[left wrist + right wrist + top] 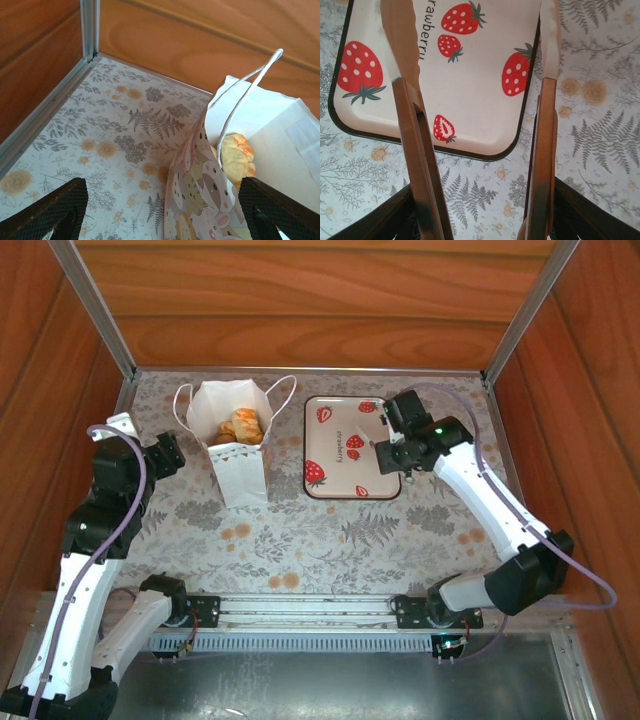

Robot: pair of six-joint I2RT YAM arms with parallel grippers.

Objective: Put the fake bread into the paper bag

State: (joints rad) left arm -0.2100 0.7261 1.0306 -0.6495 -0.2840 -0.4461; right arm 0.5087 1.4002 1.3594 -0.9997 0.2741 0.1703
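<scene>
Where the small white paper gift bag [240, 475] with cord handles stands upright on the left half of the worktop [300, 540], the golden-orange toy pastries [241, 426] lie inside it, showing through its open top. Your left hand [168, 452] hovers just beside the bag's left side, with a strip of worktop between them in the overhead view. In its wrist view the two dark fingers [50, 210] stand wide apart, the bag's patterned side wall ahead of them and one pastry [236, 156] tucked below a cord handle.

Your right hand [388, 453] is well apart from the bag, over the right edge of the white strawberry-printed rectangular tray [340, 475], which lies just right of the bag. That hand is clamped on a pair of thin coppery metal tongs [415, 150]. Their two arms run forward from between the fingers, spread apart, one over the tray and one along its right rim.

Your left arm is folded with its elbow raised near the left wall. Your right arm stretches diagonally from its base up to the tray.

The worktop wears a pale cloth printed with grey ferns and orange flowers. Reddish wood panels [300, 300] with aluminium corner posts [95, 305] wall it in on three sides.
</scene>
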